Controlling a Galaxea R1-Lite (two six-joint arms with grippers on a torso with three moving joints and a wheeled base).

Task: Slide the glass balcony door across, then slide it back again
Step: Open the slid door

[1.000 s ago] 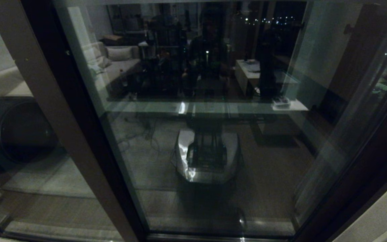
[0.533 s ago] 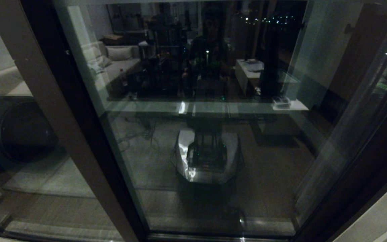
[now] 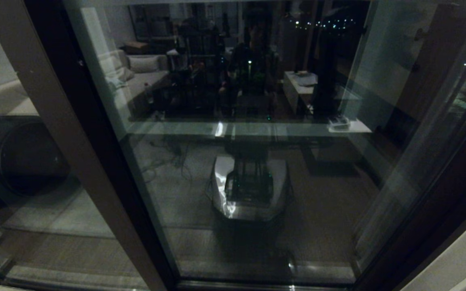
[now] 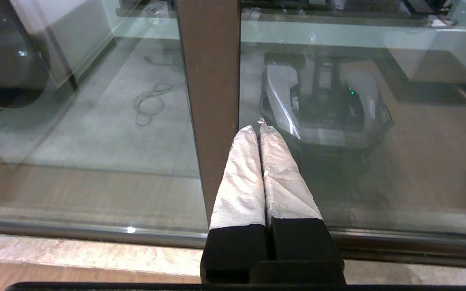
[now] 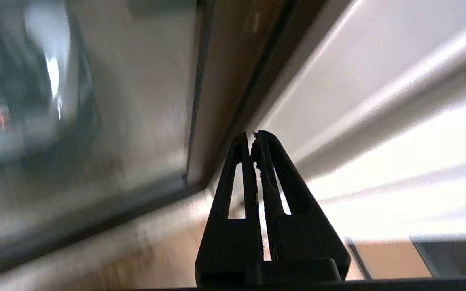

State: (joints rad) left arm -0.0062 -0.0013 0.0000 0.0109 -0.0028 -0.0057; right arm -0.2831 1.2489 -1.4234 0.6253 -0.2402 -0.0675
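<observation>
The glass balcony door [image 3: 257,194] fills the head view, a tall pane between a brown upright [image 3: 55,121] on the left and a dark frame edge [image 3: 439,202] on the right. No slot handle or lock shows. Neither gripper appears in the head view. In the left wrist view my left gripper [image 4: 257,127] is shut and empty, its white-wrapped fingers [image 4: 241,182] low down and pointing at the plain brown upright [image 4: 208,101] and the glass beside it. In the blurred right wrist view my right gripper [image 5: 252,135] is shut on nothing, near the door frame's bottom corner [image 5: 200,173] by the curtain.
Behind the glass at the left stands a dark appliance with a round front [image 3: 22,157]. The pane mirrors my own base [image 3: 249,186] and the room. A metal floor track [image 4: 95,232] and pale stone sill [image 4: 75,254] run along the bottom. A white curtain [image 3: 459,262] borders the right.
The door frame and uprights stay where they were in the head view. Only the reflections in the upper part of the glass shift slightly.
</observation>
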